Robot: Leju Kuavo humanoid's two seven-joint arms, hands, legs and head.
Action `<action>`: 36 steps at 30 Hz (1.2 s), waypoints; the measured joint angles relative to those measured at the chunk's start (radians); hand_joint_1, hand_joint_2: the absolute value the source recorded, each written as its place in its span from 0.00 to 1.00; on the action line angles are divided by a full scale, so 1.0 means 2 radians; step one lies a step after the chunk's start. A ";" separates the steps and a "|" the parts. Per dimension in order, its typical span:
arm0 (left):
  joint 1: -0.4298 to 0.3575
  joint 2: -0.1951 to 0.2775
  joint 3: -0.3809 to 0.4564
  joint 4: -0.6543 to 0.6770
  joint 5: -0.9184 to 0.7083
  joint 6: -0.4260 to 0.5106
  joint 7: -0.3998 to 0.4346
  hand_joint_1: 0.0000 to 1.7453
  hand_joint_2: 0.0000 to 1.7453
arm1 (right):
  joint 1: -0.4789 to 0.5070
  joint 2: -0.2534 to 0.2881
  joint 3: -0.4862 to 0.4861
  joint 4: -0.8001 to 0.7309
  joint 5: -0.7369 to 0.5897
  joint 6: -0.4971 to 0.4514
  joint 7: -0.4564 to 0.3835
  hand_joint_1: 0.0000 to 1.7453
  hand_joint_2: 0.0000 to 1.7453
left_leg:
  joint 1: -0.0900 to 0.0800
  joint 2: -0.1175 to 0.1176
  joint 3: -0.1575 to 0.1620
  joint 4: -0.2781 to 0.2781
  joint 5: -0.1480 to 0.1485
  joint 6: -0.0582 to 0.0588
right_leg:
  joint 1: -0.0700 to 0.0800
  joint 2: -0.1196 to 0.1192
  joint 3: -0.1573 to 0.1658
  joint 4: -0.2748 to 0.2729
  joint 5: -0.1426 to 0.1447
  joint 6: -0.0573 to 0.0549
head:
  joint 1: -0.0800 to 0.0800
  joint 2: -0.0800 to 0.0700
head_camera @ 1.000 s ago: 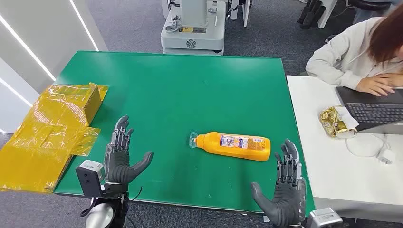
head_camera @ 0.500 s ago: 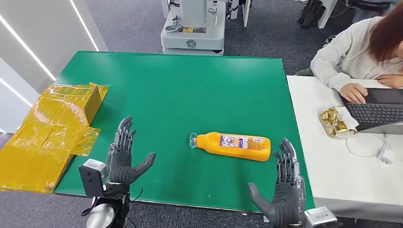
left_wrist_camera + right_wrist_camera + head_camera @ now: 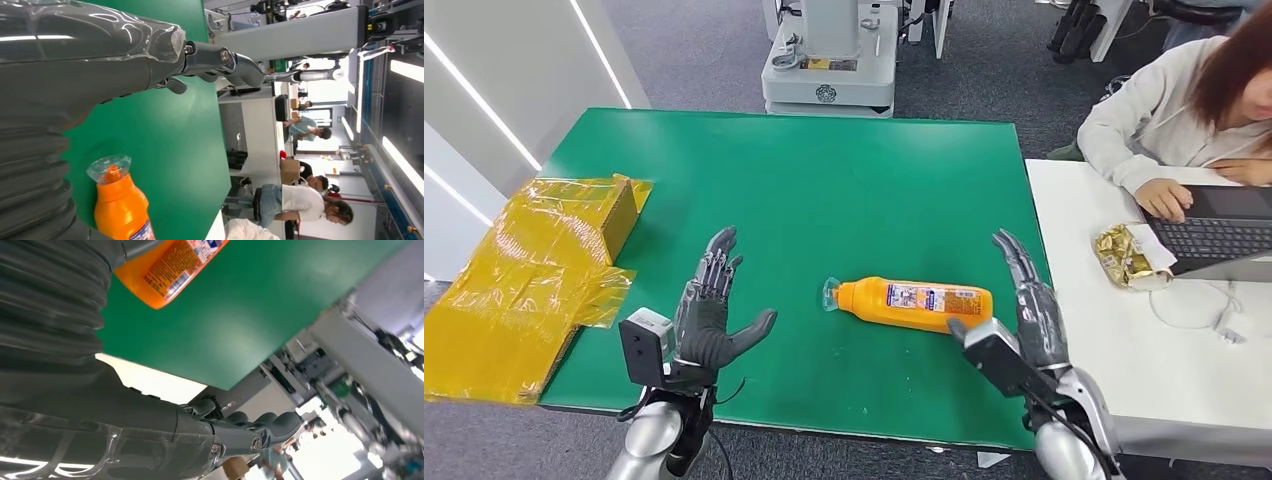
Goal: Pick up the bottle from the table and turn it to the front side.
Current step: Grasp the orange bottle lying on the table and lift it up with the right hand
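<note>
Left hand (image 3: pixel 713 322) raised above the near edge of the green table (image 3: pixel 784 170), fingers spread, holding nothing. Right hand (image 3: pixel 1024 315) likewise released, fingers extended, positioned just beside the base end of the orange bottle (image 3: pixel 914 303); contact cannot be confirmed. Bottle lies on its side between the two hands, clear cap toward the left hand, printed label facing up. Yellow wrapped boxes (image 3: pixel 534 270) sit at the table's left edge.
</note>
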 joint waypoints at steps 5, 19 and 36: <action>-0.011 0.000 0.000 0.008 0.001 -0.001 -0.001 0.00 1.00 | -0.114 -0.011 0.047 0.112 0.017 0.045 0.020 0.00 1.00 | 0.000 0.000 0.000 0.000 0.001 0.000 | 0.000 0.000 0.000 0.000 0.000 0.000 | 0.000 0.000; -0.022 0.003 0.000 0.014 -0.007 -0.004 0.009 0.00 1.00 | -0.302 0.008 0.181 0.334 -0.011 0.195 0.025 0.00 1.00 | 0.000 -0.001 -0.001 0.000 0.001 0.000 | 0.000 -0.001 -0.001 0.001 0.000 0.000 | 0.000 0.000; -0.022 0.011 0.000 0.016 0.008 -0.019 0.020 0.00 1.00 | -0.329 0.015 0.241 0.399 -0.070 0.278 0.021 0.00 1.00 | 0.000 -0.001 -0.001 0.000 0.001 0.000 | 0.000 -0.001 -0.001 0.000 0.000 0.000 | 0.000 0.000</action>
